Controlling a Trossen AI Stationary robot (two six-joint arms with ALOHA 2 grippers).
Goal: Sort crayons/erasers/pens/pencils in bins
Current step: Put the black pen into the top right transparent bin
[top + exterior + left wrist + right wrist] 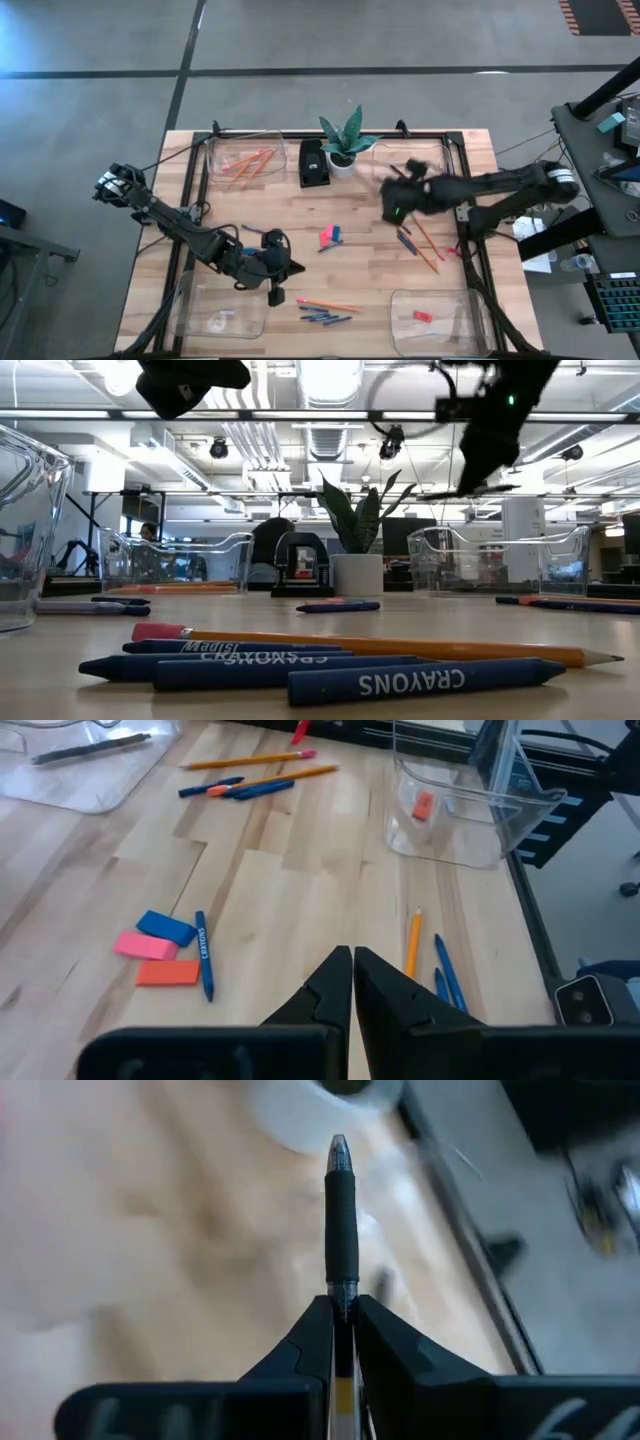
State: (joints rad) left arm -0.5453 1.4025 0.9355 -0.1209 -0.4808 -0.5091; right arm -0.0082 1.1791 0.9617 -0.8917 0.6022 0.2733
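One pen [341,1220] was pinched in my right claw [343,1312], its dark rubber barrel projecting straight ahead past the fingertips. In the high view that claw [397,205] hung at about two o'clock on the desk [360,265], near the far right bin [445,155]. I judged the pen light and stiff, its grip sleeve unlikely to slip; a hold near mid-barrel suited it. My left claw [353,982] was pressed together and empty, low at seven o'clock. Crayons [425,682], equally light, lay loose at six o'clock; I would take them crosswise.
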